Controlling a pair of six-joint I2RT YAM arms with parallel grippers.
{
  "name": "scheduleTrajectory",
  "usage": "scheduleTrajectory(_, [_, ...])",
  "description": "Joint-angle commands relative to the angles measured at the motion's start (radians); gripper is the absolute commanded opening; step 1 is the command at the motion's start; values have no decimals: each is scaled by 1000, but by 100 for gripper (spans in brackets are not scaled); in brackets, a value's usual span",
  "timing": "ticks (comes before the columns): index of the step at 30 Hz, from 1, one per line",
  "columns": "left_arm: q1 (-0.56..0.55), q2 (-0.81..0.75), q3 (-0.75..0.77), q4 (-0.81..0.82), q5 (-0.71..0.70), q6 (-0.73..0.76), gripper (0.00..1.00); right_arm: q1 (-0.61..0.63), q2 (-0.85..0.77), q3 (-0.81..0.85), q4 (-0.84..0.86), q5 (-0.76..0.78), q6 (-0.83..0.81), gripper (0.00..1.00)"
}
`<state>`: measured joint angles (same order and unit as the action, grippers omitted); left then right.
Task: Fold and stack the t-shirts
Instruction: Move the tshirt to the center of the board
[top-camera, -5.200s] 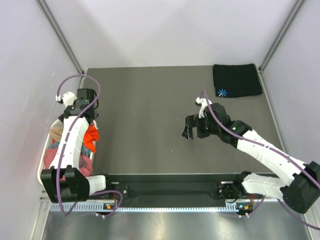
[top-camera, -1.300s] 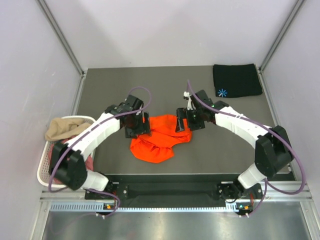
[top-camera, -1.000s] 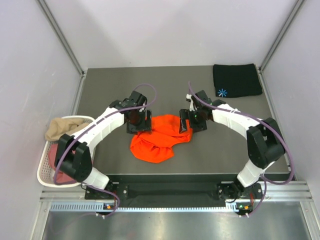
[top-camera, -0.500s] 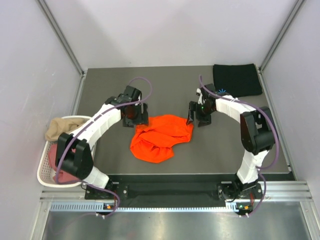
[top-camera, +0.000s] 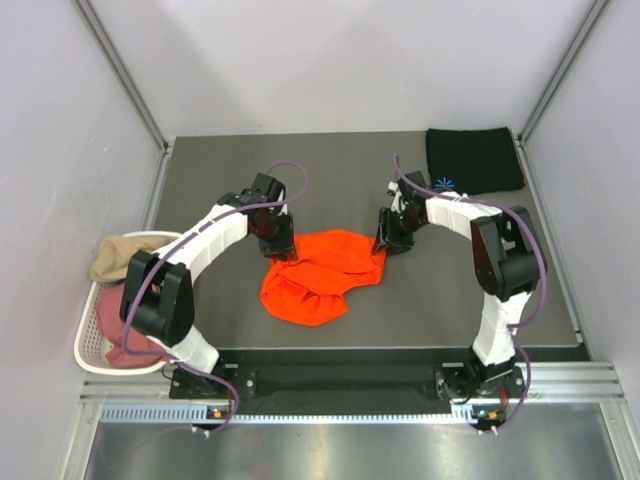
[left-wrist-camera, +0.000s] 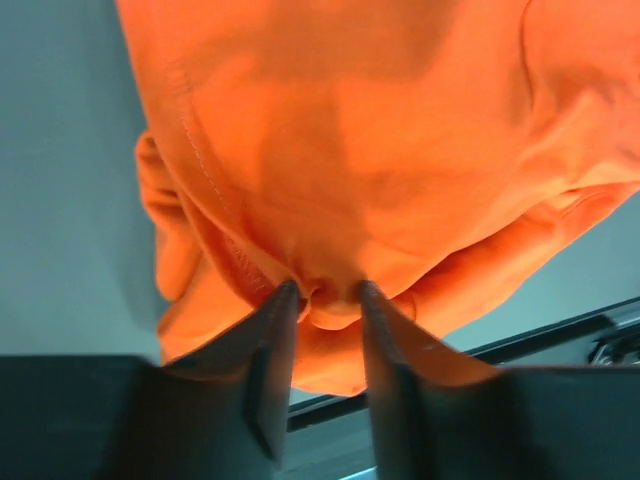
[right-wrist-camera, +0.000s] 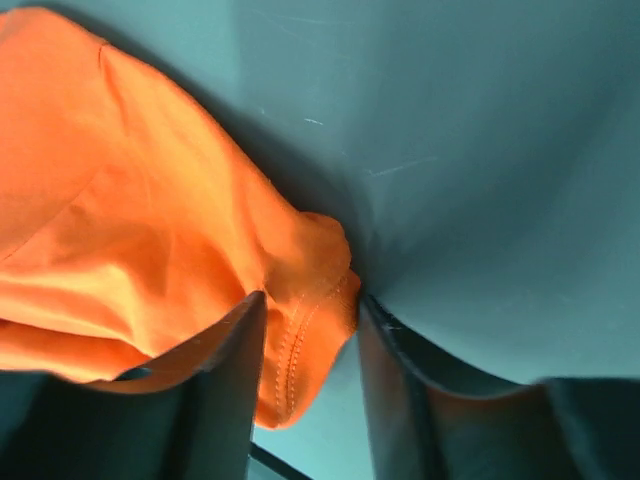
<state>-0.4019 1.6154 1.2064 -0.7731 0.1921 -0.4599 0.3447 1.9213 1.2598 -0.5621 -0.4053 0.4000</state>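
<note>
- The orange t-shirt (top-camera: 322, 272) is seen crumpled on the grey table (top-camera: 230, 170), between the two arms.
- A pucker at its far left edge is pinched by the left gripper (left-wrist-camera: 325, 292).
- Its stitched right hem is clamped by the right gripper (right-wrist-camera: 308, 300).
- The black t-shirt (top-camera: 473, 160) is laid folded at the far right corner.
- A tan t-shirt (top-camera: 125, 255) is draped over the white basket (top-camera: 84, 345).

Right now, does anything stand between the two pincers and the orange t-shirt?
Nothing visible does. The left pincer and the right pincer each pinch a fold of the orange t-shirt at its far edge.
</note>
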Motion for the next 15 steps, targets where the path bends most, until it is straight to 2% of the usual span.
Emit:
scheduleTrajectory(1, [-2,3,-1,60,37,-14,31,8,25,33,39,-61,16,40])
scheduleTrajectory(3, [-2,-5,10,58,-5,-14,18,11,27,46,37,-67,17,31])
scheduleTrajectory(4, [-2,-9,16,55,-22,-13,5,14,34,68,28,-66,19,21])
scheduleTrajectory(5, [-2,-14,31,55,-37,-10,0,13,41,85,21,-66,19,15])
scheduleTrajectory(6, [0,-23,44,49,-80,-2,0,16,48,133,10,-53,20,2])
scheduleTrajectory(8, [0,-35,96,40,-130,9,0,30,74,205,-54,-3,10,0])
scheduleTrajectory(11, [3,-75,203,23,-253,23,0,56,105,402,-140,72,-22,0])
scheduleTrajectory(12, [5,-101,231,21,-311,27,0,60,108,503,-154,130,-27,0])
scheduleTrajectory(15, [6,-168,327,44,-420,21,0,80,76,652,-130,227,-18,0])
